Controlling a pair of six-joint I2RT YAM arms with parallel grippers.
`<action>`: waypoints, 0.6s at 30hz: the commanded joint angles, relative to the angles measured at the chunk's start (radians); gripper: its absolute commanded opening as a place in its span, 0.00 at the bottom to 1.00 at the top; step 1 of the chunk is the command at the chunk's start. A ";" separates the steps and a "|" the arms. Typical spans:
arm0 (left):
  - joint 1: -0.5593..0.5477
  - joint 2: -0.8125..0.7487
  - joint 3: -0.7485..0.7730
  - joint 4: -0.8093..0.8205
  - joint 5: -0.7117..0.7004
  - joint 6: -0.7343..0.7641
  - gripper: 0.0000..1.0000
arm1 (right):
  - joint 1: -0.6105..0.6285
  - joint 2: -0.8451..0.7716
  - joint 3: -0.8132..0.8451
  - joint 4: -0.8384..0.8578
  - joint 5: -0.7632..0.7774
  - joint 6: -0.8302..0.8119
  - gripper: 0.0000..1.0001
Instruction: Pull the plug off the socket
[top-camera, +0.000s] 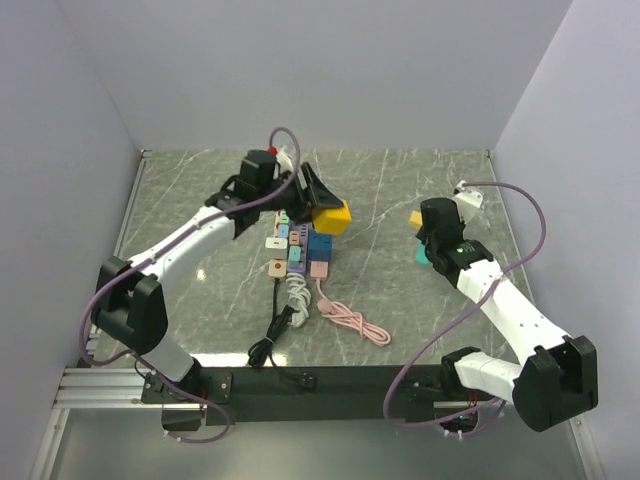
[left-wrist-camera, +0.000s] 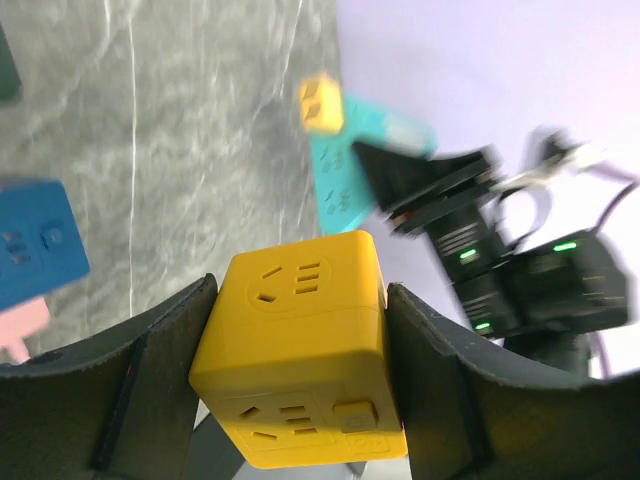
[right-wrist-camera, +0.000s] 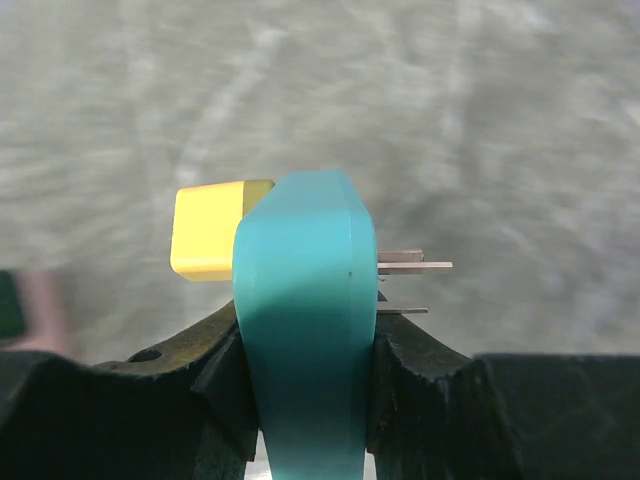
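My right gripper (right-wrist-camera: 305, 375) is clamped on the teal plug (right-wrist-camera: 300, 270). Its bare prongs (right-wrist-camera: 405, 265) stick out sideways, in no socket, and a small yellow block (right-wrist-camera: 205, 230) sits on its far side. My left gripper (left-wrist-camera: 297, 350) squeezes the yellow cube socket (left-wrist-camera: 300, 290) between its 2 fingers, well apart from the plug, near the middle of the grey table (top-camera: 400, 190). Coloured adapters (top-camera: 297, 248) lie just beside the cube.
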 joint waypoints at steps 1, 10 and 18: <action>0.020 -0.052 0.108 -0.057 0.051 0.050 0.00 | -0.003 -0.014 0.000 -0.058 0.165 -0.055 0.00; 0.360 -0.198 -0.019 -0.338 -0.343 0.283 0.00 | -0.018 -0.103 0.009 -0.048 -0.011 -0.026 0.00; 0.874 -0.321 -0.344 -0.221 -0.422 0.314 0.00 | -0.026 -0.210 -0.016 -0.010 -0.289 -0.001 0.00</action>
